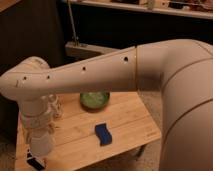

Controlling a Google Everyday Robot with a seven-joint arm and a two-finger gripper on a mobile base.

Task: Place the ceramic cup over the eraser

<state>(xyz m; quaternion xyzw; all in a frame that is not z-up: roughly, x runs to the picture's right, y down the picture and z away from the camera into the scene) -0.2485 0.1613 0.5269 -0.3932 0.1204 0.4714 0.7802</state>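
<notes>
Ceramic cup (pixel 43 146) is hanging out well to the left of the blue block (pixel 103 134), high over the worktop (pixel 125 120). The gripper (pixel 42 136) is clamping it from above. Eraser (pixel 35 162) is peeking out right under the cup's bottom edge. Green bowl (pixel 95 99) is sitting just behind the blue block.

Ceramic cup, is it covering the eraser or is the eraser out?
Not covered: the eraser shows at the lower edge of the ceramic cup. The gripper is directly above the cup.
</notes>
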